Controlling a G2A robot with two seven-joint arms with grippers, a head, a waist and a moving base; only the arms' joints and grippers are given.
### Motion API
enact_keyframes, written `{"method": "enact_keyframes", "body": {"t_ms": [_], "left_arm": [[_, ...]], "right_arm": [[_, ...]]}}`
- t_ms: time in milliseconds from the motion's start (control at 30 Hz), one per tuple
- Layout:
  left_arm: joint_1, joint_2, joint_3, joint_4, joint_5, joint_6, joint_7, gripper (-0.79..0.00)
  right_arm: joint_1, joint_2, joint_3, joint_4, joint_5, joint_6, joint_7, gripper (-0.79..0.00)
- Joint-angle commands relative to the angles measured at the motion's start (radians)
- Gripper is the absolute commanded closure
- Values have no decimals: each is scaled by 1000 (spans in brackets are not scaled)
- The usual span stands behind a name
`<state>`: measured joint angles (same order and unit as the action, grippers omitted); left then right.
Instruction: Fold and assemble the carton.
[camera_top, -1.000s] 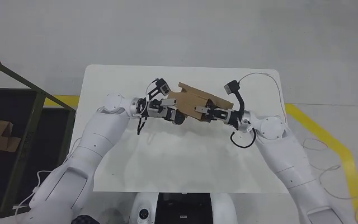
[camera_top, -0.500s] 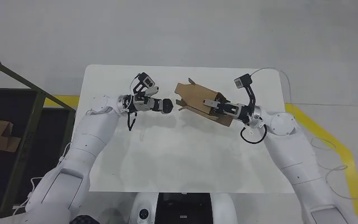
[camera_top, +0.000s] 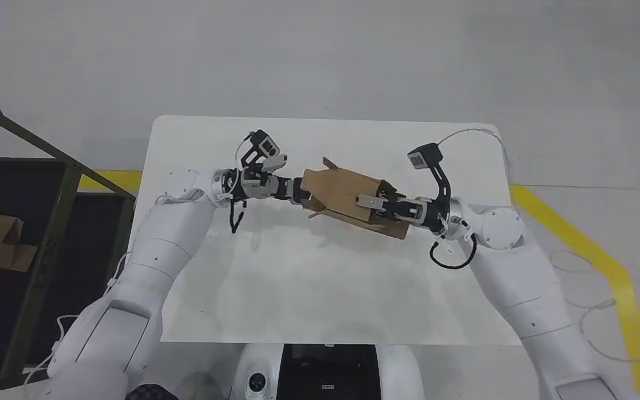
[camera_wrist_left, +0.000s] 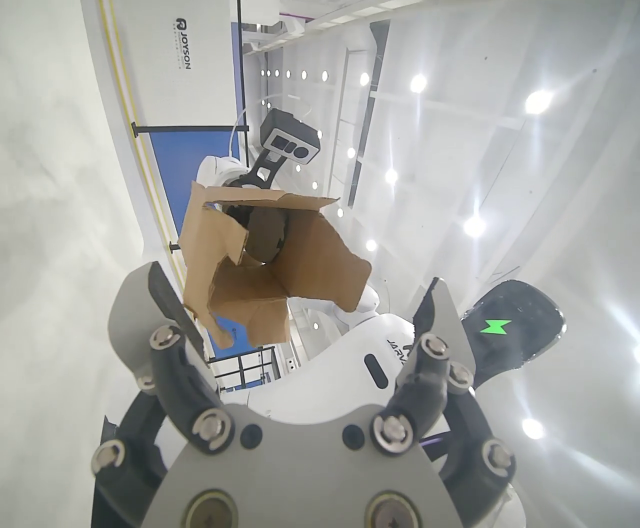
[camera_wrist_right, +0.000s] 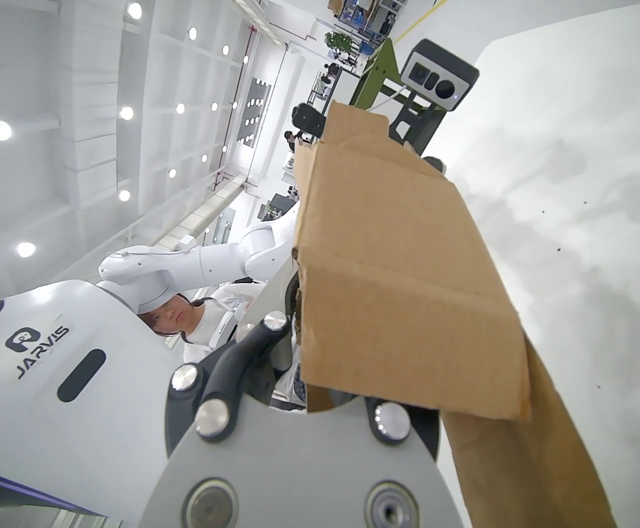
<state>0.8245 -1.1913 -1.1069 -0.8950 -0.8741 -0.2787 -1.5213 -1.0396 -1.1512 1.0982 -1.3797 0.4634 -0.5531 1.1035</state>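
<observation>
Wide open, the left gripper (camera_wrist_left: 295, 280) faced the open end of the carton (camera_top: 345, 192), its two fingers (camera_wrist_left: 167, 300) spread on either side of the loose flaps. Whether they touched the cardboard could not be told. At the other end the right gripper (camera_top: 372, 203) was clamped on a carton wall and held the box tilted above the table (camera_top: 300, 290), over its far half, between the two arms. In that arm's own wrist view, cardboard covered one of the fingers.

The table was white and plain with rounded corners, and it stood on a pale grey floor (camera_top: 400, 50). A yellow line (camera_top: 545, 210) ran across the floor on both sides of it. A dark rack (camera_top: 45, 200) with a green frame stood beside the table on the left, and brown cardboard (camera_top: 12, 245) lay in it. A thin white cable (camera_top: 480, 135) looped over the table's far right corner. The wrist views looked up at a high white ceiling with rows of round lights (camera_wrist_left: 537, 102).

Counted: one carton, one table, two grippers and two wrist cameras (camera_top: 265, 145), one on a bracket on each arm.
</observation>
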Motion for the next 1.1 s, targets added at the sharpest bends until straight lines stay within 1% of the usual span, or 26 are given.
{"method": "enact_keyframes", "body": {"t_ms": [0,533,1067], "left_arm": [[0,-1,0,-5,3,2,-5,-785],[11,-3,32,-91,28,30,-15,-785],[7,-3,39,-112,40,28,-15,-785]], "right_arm": [[0,-1,-8,-1,-1,0,3,0],[7,-6,-40,-1,-2,1,21,0],[2,-5,-47,-23,0,2,37,0]]}}
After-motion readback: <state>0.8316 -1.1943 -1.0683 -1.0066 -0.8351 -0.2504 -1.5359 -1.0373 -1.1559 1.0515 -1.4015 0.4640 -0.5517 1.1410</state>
